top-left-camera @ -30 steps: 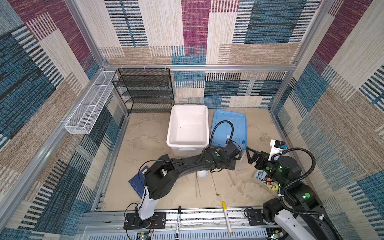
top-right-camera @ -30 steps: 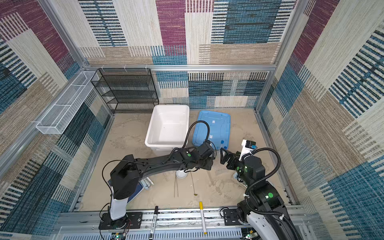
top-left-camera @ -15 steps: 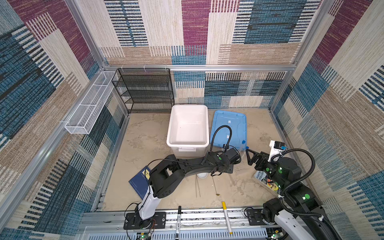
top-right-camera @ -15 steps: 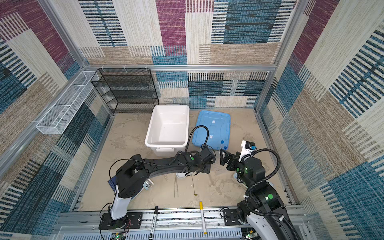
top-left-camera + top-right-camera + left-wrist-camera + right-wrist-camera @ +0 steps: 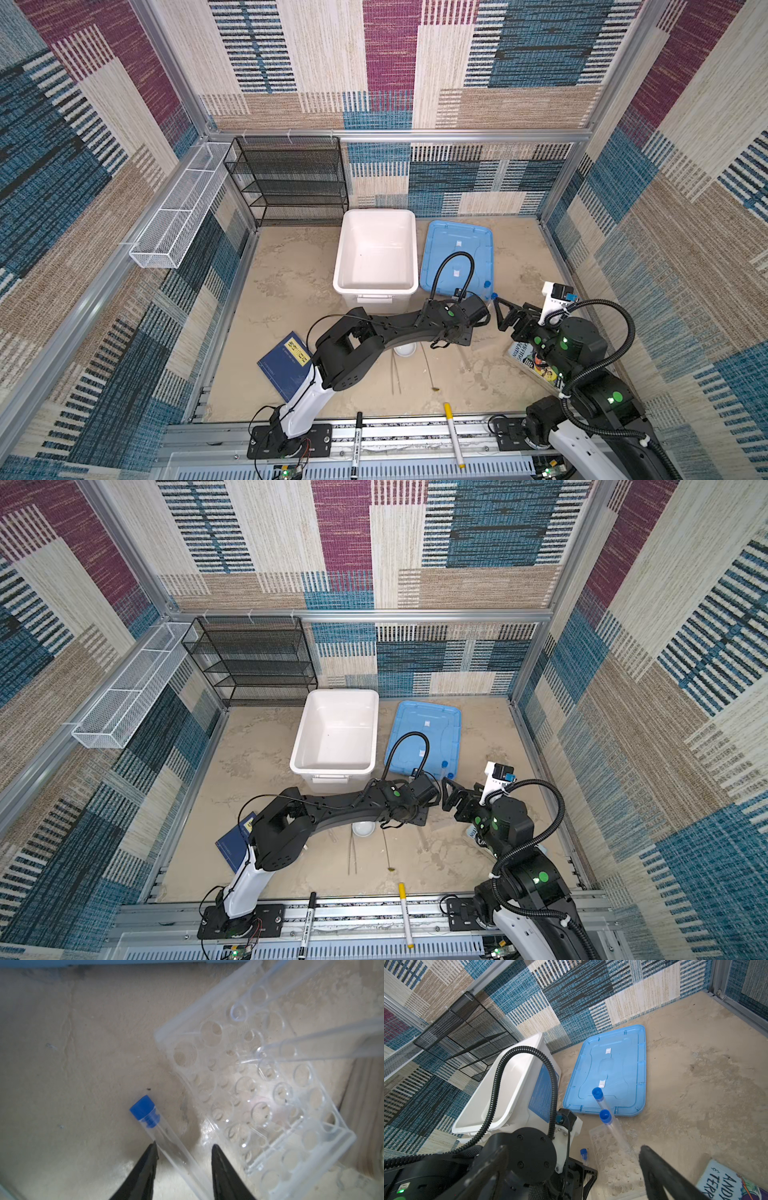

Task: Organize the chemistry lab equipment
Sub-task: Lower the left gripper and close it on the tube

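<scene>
Change first: the left arm [image 5: 386, 328] has dropped its wrist low over the sandy desk [image 5: 291, 291], right of centre in the lower half of both top views. The left hand [image 5: 185, 1147] has been narrowing. It now straddles the clear blue-capped test tube [image 5: 172, 1152], which lies flat. One fingertip [image 5: 150, 1157] touches the tube's side and the other stands clear, so the hand is parted, not clenched, nothing grasped yet. We read this as the pick of the last loose tube, since the two other blue-capped tubes [image 5: 604, 1115] already stand in the clear plastic multi-hole rack [image 5: 259, 1095]. The right hand [image 5: 498, 316] hasn't moved: spread wide, empty, just right of the left wrist.

Tube location: on the desk just beside the rack, hidden under the left wrist in both top views. Its long axis lies flat, roughly parallel to the rack's nearer long side. The cap end points away from the hand toward the pale blue plastic lid [image 5: 457, 253], and the tail runs back between the fingers. It needs tipping upright, cap up, for a hole.
</scene>
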`<state>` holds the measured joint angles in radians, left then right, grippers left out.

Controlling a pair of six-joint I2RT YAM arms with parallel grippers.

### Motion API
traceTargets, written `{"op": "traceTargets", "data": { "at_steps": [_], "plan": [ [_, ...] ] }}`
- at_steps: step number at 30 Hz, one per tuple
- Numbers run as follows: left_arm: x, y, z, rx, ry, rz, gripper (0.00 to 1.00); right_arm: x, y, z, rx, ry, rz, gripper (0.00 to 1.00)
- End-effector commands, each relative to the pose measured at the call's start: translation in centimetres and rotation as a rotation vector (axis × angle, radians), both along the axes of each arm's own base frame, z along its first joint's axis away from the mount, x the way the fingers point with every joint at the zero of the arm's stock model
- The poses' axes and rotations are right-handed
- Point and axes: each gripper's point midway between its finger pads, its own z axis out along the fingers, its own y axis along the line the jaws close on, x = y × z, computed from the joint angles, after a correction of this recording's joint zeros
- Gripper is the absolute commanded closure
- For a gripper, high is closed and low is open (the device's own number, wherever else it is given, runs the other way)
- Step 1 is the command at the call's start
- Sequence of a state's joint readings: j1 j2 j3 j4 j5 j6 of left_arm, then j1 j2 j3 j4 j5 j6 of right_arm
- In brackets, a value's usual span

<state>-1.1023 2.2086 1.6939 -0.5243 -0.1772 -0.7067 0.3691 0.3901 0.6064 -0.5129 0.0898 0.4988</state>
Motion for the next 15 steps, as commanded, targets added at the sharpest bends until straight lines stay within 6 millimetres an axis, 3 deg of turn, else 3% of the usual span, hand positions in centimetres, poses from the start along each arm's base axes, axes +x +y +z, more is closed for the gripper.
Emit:
{"op": "traceTargets", "data": {
  "at_steps": [1,6,15],
  "plan": [
    [-0.2,1.3,-1.3,0.086,0.023,0.004,0.58,0.2,0.5,0.6,0.006,-0.025,0.027,0.01],
    [-0.3,3.2,-1.9,0.122,0.016,0.04,0.6,0.2,0.6,0.7,0.009,-0.031,0.029,0.01],
    [-0.6,4.3,0.0,0.127,-0.012,0.007,0.66,0.1,0.7,0.8,0.014,-0.036,0.039,0.01]
  ]
}}
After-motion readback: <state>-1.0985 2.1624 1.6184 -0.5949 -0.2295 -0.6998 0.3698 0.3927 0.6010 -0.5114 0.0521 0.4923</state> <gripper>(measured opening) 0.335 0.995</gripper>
